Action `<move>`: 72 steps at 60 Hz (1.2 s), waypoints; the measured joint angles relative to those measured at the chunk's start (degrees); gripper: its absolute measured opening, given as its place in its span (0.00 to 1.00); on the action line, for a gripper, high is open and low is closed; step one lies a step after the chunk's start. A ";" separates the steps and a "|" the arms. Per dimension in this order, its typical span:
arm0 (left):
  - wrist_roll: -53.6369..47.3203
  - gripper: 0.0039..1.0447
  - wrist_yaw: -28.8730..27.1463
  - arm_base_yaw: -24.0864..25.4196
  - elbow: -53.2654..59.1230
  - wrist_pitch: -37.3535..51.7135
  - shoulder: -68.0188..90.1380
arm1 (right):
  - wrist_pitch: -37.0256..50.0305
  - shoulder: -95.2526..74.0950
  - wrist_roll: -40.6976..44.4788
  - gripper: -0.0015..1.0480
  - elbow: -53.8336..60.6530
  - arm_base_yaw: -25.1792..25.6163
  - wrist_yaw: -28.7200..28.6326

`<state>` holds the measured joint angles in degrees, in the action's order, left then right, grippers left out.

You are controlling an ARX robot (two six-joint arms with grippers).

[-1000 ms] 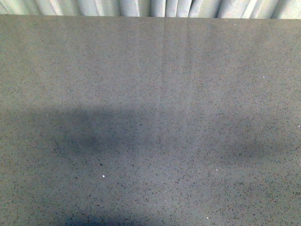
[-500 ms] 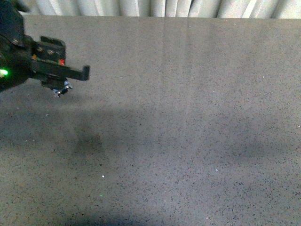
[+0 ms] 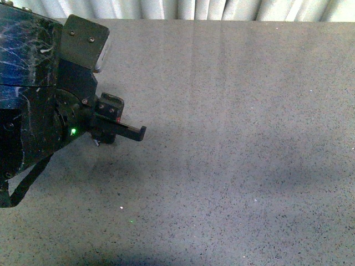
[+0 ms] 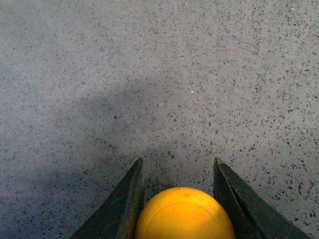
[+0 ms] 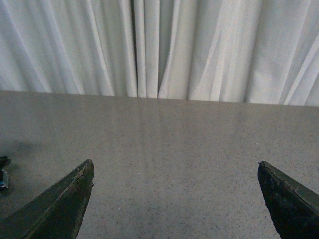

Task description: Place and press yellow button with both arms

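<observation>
Left gripper (image 4: pixel 177 162) clamped on yellow button (image 4: pixel 184 214), right gripper (image 5: pixel 175 163) spread wide, grey table (image 3: pixel 249 138)

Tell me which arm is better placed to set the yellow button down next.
Left. The left gripper holds the yellow button between its fingers, above the table. The right gripper is open and empty, faces the curtain, and does not show in the front view.

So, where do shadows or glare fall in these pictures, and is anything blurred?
Front view: a soft shadow band crosses the table; a pale glare streak runs down its middle. Left wrist view: the yellow button is close, slightly soft. Right wrist view: even light.
</observation>
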<state>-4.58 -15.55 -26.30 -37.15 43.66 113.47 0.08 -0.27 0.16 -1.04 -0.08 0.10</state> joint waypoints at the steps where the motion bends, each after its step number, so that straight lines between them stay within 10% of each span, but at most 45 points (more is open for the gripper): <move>1: 0.02 0.31 -0.11 -0.04 -0.07 0.02 0.11 | 0.00 0.00 0.00 0.91 0.00 0.00 0.00; 8: 0.59 0.33 -0.35 -0.44 -0.48 0.22 0.61 | 0.00 0.00 0.00 0.91 0.00 0.00 0.00; 32: 2.21 0.93 3.06 -0.55 0.35 -3.56 -5.46 | 0.00 0.00 0.00 0.91 0.00 0.00 0.00; 55: 5.92 0.91 10.38 7.85 1.05 -11.37 -24.48 | 0.00 0.00 0.00 0.91 0.00 0.00 -0.02; 61: 5.33 0.75 0.20 7.93 8.39 10.54 -21.05 | 0.00 0.00 0.00 0.91 0.00 0.00 -0.15; 72: 5.22 0.45 1.90 11.80 18.45 23.32 -27.36 | -4.57 -2.25 -1.44 0.91 -1.68 -0.04 1.07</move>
<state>0.64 -13.65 -14.50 -18.70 66.98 86.11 -4.49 -2.52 -1.28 -2.72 -0.12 1.17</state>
